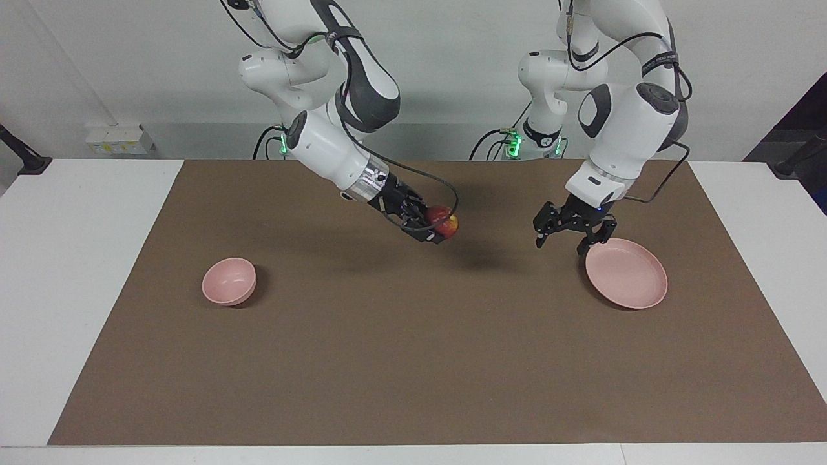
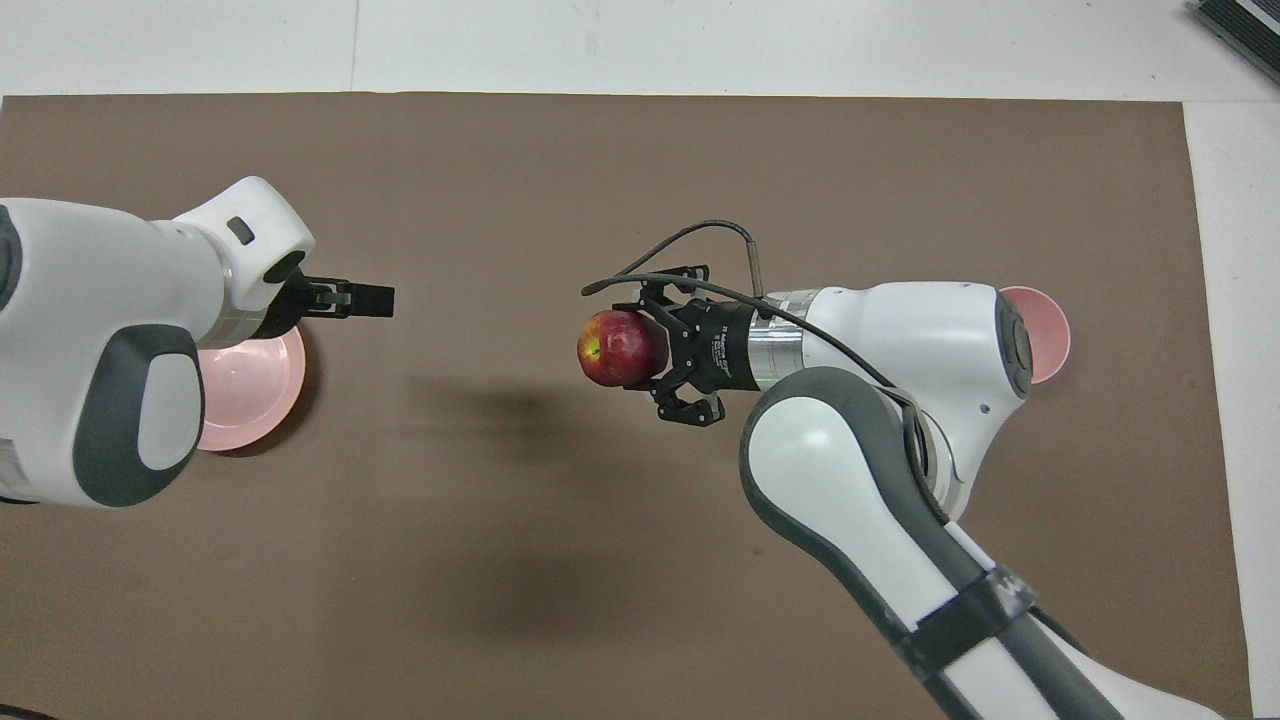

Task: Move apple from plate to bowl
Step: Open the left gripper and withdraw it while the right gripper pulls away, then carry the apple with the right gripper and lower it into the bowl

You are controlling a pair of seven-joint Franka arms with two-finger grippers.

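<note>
My right gripper (image 1: 444, 230) pinches the one apple (image 1: 445, 221) above the mat's (image 1: 413, 361) middle. My left gripper (image 1: 568, 237), spread, hangs beside the one plate (image 1: 630, 279). Overhead, my arms half hide the plate and the one bowl (image 1: 229, 281); facing, perhaps both sit bare.
</note>
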